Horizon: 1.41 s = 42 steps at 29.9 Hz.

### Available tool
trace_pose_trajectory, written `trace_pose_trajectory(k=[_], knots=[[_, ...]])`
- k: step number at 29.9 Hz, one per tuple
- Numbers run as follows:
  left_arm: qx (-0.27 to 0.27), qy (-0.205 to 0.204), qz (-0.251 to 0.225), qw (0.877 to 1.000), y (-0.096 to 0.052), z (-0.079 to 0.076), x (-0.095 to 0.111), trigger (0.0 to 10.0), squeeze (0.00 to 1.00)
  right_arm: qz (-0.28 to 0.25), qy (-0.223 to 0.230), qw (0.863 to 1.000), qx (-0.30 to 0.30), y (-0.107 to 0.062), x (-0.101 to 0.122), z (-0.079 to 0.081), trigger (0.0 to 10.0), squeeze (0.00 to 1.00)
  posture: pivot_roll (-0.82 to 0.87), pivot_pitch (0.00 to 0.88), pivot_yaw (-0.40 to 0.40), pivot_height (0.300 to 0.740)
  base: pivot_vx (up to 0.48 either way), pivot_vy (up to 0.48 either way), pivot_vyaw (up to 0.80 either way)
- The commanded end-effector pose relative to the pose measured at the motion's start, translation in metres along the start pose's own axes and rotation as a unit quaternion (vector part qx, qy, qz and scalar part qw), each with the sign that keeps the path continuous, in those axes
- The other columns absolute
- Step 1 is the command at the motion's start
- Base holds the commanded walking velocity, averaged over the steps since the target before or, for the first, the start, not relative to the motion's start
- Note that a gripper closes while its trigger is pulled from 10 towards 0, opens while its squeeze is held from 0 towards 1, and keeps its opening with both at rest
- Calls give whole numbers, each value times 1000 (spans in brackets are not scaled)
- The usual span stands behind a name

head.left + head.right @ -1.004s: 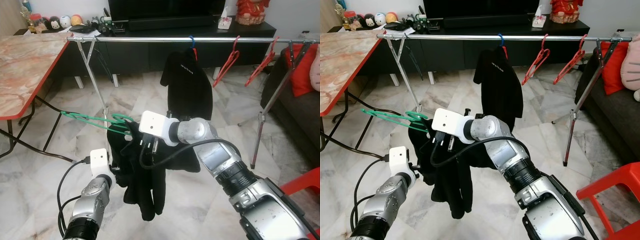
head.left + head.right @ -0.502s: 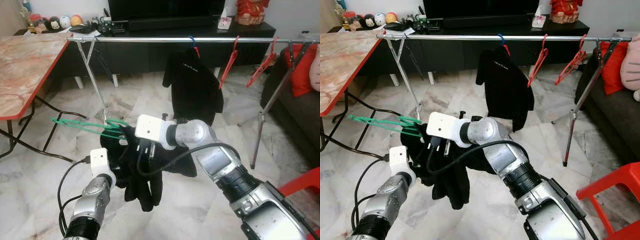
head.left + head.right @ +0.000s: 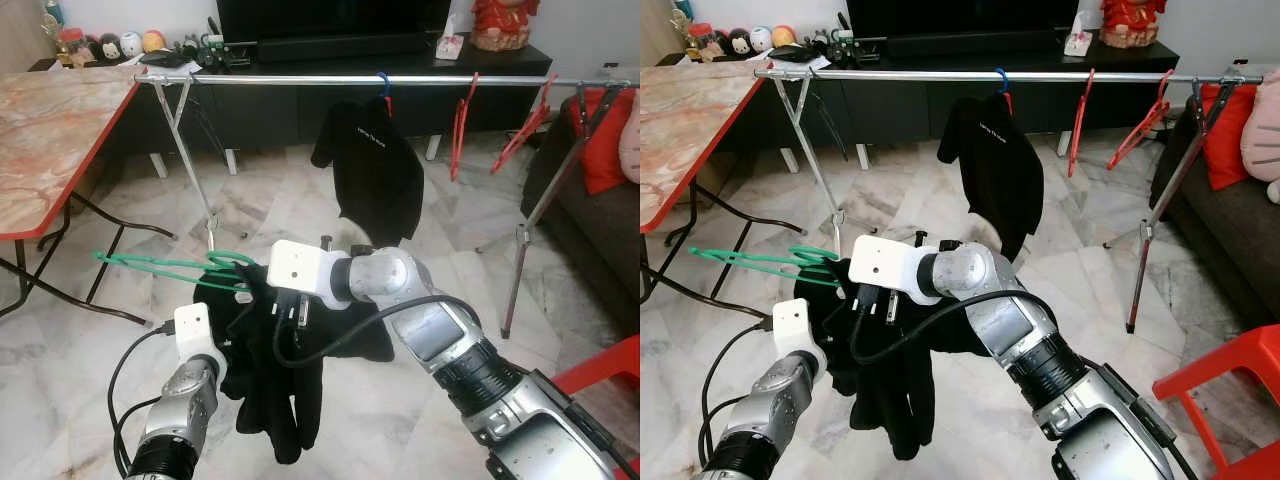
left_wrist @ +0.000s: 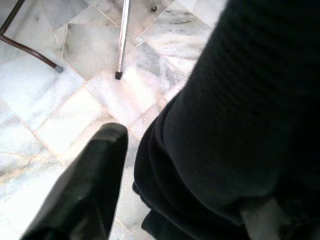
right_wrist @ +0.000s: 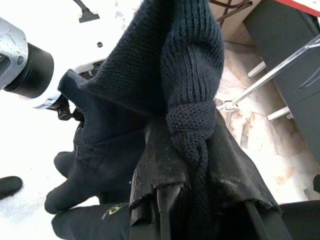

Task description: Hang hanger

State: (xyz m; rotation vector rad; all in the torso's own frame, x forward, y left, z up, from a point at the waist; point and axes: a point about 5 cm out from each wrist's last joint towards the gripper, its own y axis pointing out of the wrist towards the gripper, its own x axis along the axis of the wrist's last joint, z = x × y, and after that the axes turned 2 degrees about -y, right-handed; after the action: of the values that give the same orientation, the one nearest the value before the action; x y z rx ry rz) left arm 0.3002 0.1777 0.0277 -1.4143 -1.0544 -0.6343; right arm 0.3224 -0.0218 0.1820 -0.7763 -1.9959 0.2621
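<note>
Small white print on hanging black shirt [image 3: 370,160], too small to read

You're in a home's living room. Ahead stands a low black TV cabinet [image 3: 400,60] carrying a large dark screen [image 3: 330,15], small figurines [image 3: 100,42] and a tissue box [image 3: 450,44]. A sofa with a red cushion [image 3: 600,140] sits to your right, a marble-patterned surface [image 3: 50,130] to your left. The floor [image 3: 300,190] is polished marble tile, and a metal clothes rack [image 3: 300,78] holding hangers spans the room.

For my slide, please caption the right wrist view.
Right gripper shut on a fold of dark knit garment.
</note>
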Motion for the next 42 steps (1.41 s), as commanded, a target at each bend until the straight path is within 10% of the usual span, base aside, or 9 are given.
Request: trace_pose_trajectory(k=[1,42], knots=[[7,15,2,1000,0,3,0,0,0,-29,-17,999,-15,-4,16,-6,0,0,-179,36,35,740,0,0,0],[-9,34,8,999,-1,2,-6,0,0,-8,-23,999,-38,-9,7,-12,0,0,-180,35,45,740,0,0,0]])
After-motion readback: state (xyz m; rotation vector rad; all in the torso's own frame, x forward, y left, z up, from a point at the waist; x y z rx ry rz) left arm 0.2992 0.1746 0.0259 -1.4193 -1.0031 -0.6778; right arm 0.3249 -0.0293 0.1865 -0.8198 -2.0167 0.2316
